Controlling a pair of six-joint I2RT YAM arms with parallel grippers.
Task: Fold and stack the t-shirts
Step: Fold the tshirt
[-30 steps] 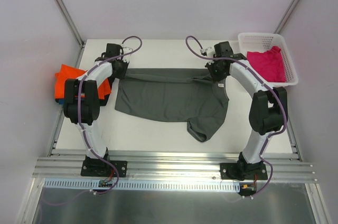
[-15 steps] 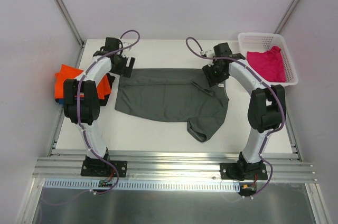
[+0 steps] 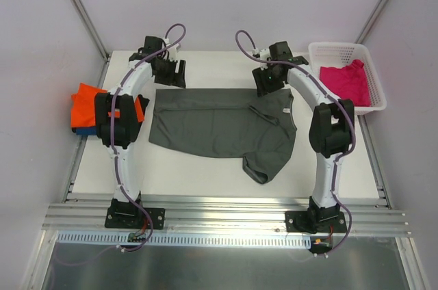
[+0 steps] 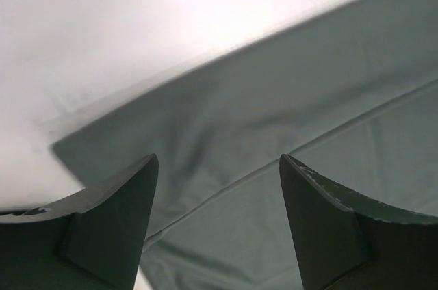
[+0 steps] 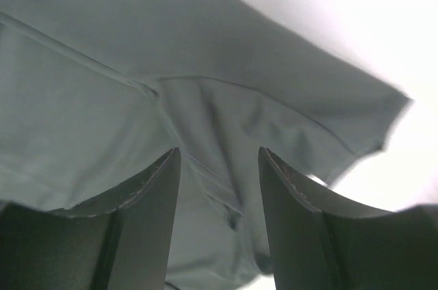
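The white table (image 3: pixel 205 174) carries everything. Spread flat across its middle lies the dark grey t-shirt (image 3: pixel 212 126), its long far edge running from left to right, with one sleeve sticking out toward the near edge on the right side. At the far right corner stands a white mesh basket (image 3: pixel 340 48), and a magenta pink t-shirt (image 3: pixel 345 83) lies crumpled inside it. On the table's left edge sits the bright orange t-shirt (image 3: pixel 85 102), folded, on top of a blue t-shirt (image 3: pixel 85 129) (only a thin strip of the blue one shows beneath it). The left claw (image 4: pixel 217 160) hangs over the grey shirt's far left corner, its jaws standing apart with nothing between them; a seam and the bare table show through the gap. The right claw (image 5: pixel 219 152) hangs over the far right part of the same shirt, beside the sleeve, jaws likewise parted and pinching no cloth.
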